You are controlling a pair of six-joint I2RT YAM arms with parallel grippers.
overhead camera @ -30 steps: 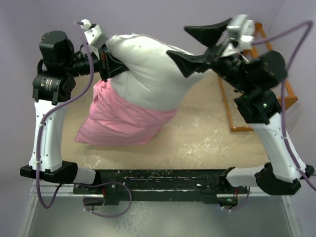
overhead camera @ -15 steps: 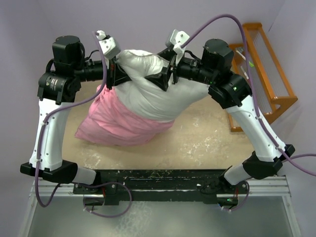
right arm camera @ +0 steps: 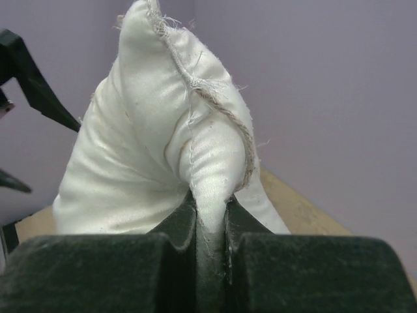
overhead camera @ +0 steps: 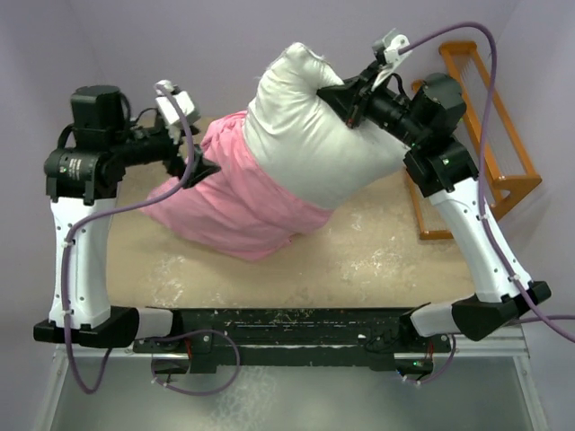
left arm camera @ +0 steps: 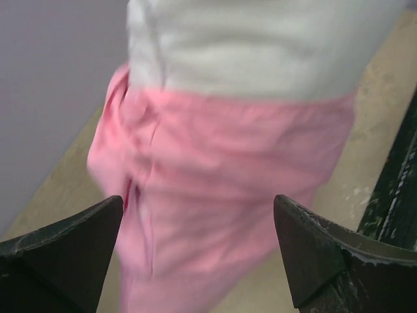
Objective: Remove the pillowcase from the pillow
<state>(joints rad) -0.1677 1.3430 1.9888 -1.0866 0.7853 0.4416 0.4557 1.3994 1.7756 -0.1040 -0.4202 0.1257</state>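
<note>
Pinching the pillow (overhead camera: pixel 305 135) by its far seam, the right hand (right arm camera: pixel 210 207) holds it raised. The pillowcase (overhead camera: pixel 238 202) covers only its near-left half, sagging onto the table (overhead camera: pixel 386 256). The left hand (left arm camera: pixel 199 202), spread and empty, should next grip the pink fabric and pull leftward.

From here, the near right stretch of tabletop (overhead camera: pixel 386 256) lies bare, an open lane between the slumped pillowcase (overhead camera: pixel 238 202) and the orange rack (overhead camera: pixel 490 135) that blocks the right edge. The lifted pillow (overhead camera: pixel 310 135), pinched in the right gripper (right arm camera: pixel 210 212), fills the middle. The left gripper (left arm camera: pixel 199 205), fingers spread wide, has pink cloth directly ahead.
</note>
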